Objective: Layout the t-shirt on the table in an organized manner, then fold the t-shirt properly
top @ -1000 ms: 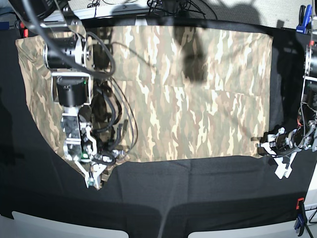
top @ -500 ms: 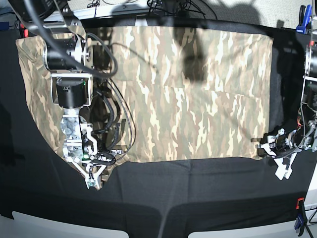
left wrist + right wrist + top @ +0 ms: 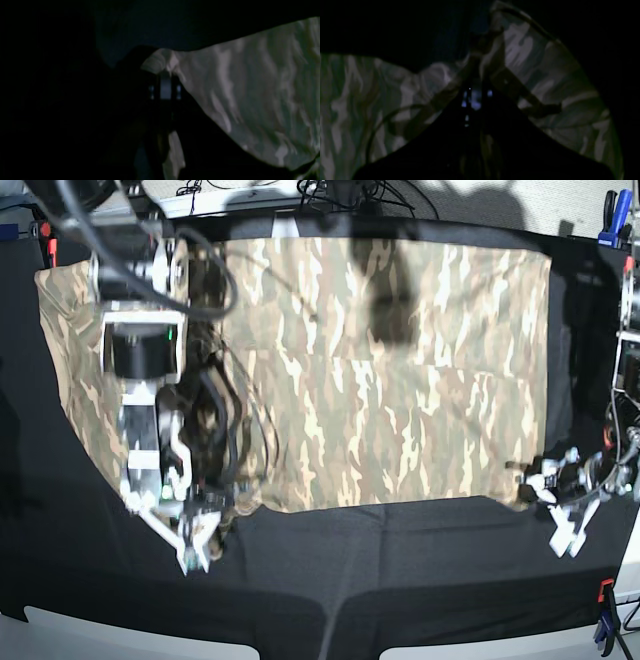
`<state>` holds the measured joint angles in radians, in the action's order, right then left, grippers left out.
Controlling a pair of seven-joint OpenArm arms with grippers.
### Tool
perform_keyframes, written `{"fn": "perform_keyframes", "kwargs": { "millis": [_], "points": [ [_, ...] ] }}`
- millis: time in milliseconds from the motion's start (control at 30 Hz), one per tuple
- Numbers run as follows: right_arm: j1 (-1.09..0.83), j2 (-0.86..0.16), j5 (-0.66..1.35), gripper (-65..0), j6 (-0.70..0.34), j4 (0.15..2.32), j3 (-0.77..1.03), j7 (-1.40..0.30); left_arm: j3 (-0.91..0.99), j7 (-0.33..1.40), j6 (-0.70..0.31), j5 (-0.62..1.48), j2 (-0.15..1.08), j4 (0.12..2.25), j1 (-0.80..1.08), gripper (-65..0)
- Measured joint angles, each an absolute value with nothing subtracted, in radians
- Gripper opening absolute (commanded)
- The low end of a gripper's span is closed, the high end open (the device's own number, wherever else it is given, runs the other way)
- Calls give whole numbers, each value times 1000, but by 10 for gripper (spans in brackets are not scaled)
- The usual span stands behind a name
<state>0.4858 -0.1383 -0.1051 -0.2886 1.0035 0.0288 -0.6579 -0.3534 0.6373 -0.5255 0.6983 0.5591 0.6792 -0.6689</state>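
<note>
The camouflage t-shirt [image 3: 400, 380] lies spread flat over the black table [image 3: 400, 580]. At the shirt's near left corner in the base view, my right gripper [image 3: 197, 552] is shut on the cloth. In the right wrist view the fabric [image 3: 357, 100] bunches up into the gripper's [image 3: 476, 65] closed tips. My left gripper [image 3: 527, 490] is shut on the shirt's near right corner. In the dark left wrist view the corner of the cloth [image 3: 250, 87] is pinched at that gripper [image 3: 163, 72].
A blue clamp [image 3: 609, 220] stands at the far right corner, and a red and blue clamp [image 3: 603, 615] at the near right edge. Cables [image 3: 340, 192] lie beyond the far edge. The right arm's body and wires [image 3: 140, 340] cover the shirt's left part.
My right gripper has closed on the shirt's near left corner and shifted slightly toward the front edge. The left gripper, still holding its corner, has drifted a little nearer.
</note>
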Motion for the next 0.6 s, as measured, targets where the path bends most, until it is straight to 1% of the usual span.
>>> {"fn": "perform_keyframes", "kwargs": {
  "millis": [100, 333, 400, 600],
  "points": [
    [439, -138, -107, -650, -289, 1076, 29, -664, -353, 653, -526, 699, 582, 768, -630, -650],
    [301, -138, -106, -650, -289, 1339, 29, -709, -354, 682, -525, 697, 654, 965, -498, -650],
    [260, -139, -106, -650, -289, 1407, 29, -728, -344, 690, -499, 701, 672, 1023, -465, -650],
    [157, -138, -108, -650, -289, 1573, 29, -761, -187, 751, -498, 697, 687, 1191, -299, -650]
  ]
}}
